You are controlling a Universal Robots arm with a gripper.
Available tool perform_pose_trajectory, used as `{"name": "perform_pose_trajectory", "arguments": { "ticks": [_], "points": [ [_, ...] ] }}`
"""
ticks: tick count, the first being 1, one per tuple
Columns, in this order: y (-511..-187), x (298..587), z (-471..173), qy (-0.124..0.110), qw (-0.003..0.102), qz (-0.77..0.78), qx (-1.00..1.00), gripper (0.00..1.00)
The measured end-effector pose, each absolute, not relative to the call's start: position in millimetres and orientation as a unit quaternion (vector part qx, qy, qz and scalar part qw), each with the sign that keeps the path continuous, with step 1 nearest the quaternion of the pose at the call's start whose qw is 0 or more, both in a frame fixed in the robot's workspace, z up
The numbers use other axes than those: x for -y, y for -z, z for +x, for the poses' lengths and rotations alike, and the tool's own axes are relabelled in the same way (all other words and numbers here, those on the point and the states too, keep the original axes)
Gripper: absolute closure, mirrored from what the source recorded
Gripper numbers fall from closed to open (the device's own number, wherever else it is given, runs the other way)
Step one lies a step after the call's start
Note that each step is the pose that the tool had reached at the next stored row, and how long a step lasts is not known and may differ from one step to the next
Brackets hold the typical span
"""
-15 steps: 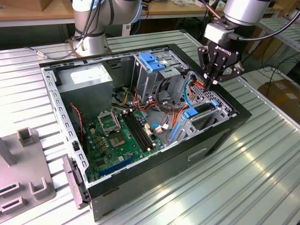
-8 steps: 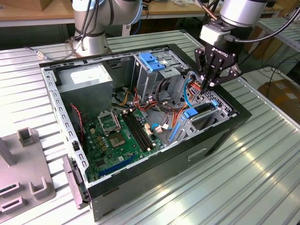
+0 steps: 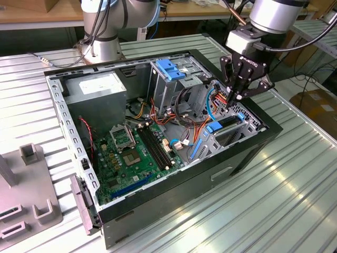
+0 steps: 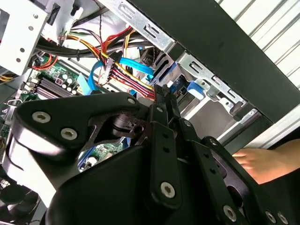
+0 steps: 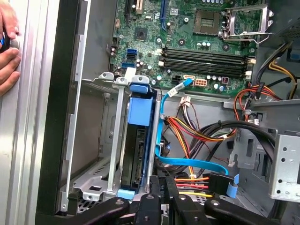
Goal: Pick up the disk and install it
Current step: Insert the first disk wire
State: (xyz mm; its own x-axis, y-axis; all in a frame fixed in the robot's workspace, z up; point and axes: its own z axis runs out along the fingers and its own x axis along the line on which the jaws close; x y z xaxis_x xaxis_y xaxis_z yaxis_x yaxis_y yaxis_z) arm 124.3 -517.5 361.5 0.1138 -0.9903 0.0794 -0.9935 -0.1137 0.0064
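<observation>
Directly below the jaws [image 3: 239, 94], the disk [image 5: 138, 140] sits on edge in its bay [image 5: 101, 136] inside the open computer case [image 3: 63, 113], blue carrier handle showing. My jaws read nearly closed, most likely on something, just above the disk's end. Risk as I judge it: the blue data cable [image 5: 187, 164] and the red-yellow wire bundle [image 5: 187, 129] run close beside the jaws and could snag. Case rests on a ribbed metal table [image 3: 295, 174]; a person's hand [image 5: 7, 56] rests at the table's edge.
</observation>
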Motion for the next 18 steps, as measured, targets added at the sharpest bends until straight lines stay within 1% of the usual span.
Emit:
{"name": "perform_pose_trajectory", "arguments": {
  "ticks": [5, 11, 18],
  "points": [
    [-361.6, 517.6, 124.3, -0.028, 0.029, 0.746, 0.665, 0.83],
    [-361.4, 519.4, 124.3, -0.024, 0.025, 0.746, 0.665, 0.83],
    [-360.7, 533.4, 124.3, -0.024, 0.024, 0.746, 0.665, 0.83]
  ]
}}
